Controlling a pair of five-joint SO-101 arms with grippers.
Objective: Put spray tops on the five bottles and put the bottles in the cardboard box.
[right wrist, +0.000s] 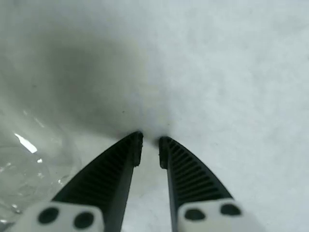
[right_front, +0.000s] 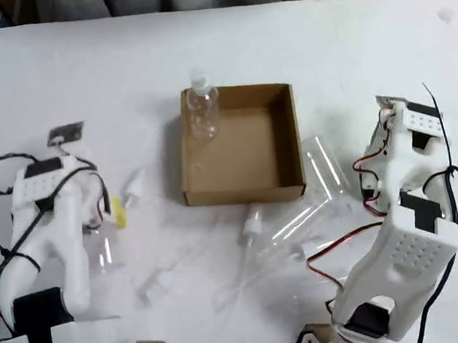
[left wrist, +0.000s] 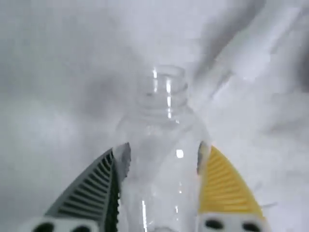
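On the white table (right_front: 55, 75) a cardboard box (right_front: 243, 193) is sitting in the middle. One capped bottle (right_front: 203, 109) is standing upright inside it, in the far left corner, with a spray top already on. At the left side, the left gripper (left wrist: 163, 152) is clamping an open-necked bottle (left wrist: 166, 111) by its body, with a grey finger and a yellow finger pressing on either side; this bottle is wearing no top. In front of the box and to its right, more empty bottles (right_front: 325, 170) are lying on their sides. Loose spray tops (right_front: 251, 226) with thin tubes are lying near them, and another white top (right_front: 133, 186) is lying just beside the left arm. At the right side, the right gripper (right wrist: 150, 140) is hanging over bare table with its black fingers almost together, gripping nothing.
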